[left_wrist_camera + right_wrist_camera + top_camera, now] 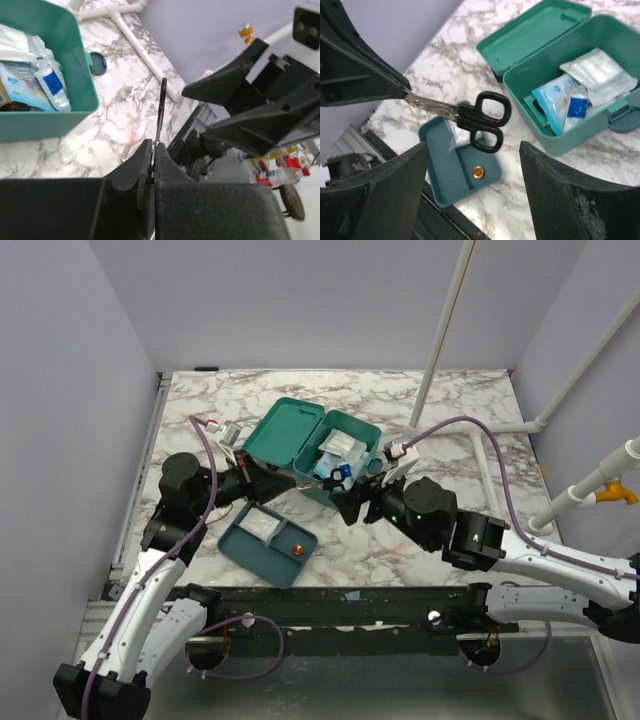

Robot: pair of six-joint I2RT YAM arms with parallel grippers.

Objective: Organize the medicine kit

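Scissors (480, 120) in mid-air over the table (512, 210): my left fingers (135, 175) pinch the blades, my right fingers (385, 190) stand wide, holding nothing (loops just ahead). Beside them the medicine kit (580, 140) sits open. Hazard: if left lets go before right closes, they drop onto the compartment tray (445, 167).

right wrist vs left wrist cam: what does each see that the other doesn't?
Right wrist only: the black handle loops of the scissors, the compartment tray with an orange piece in it, and the kit's open lid.
Left wrist only: white pipes on the table.
Both: the medicine kit with packets inside, the left hand clamped on the scissors' blades, and the open right hand.
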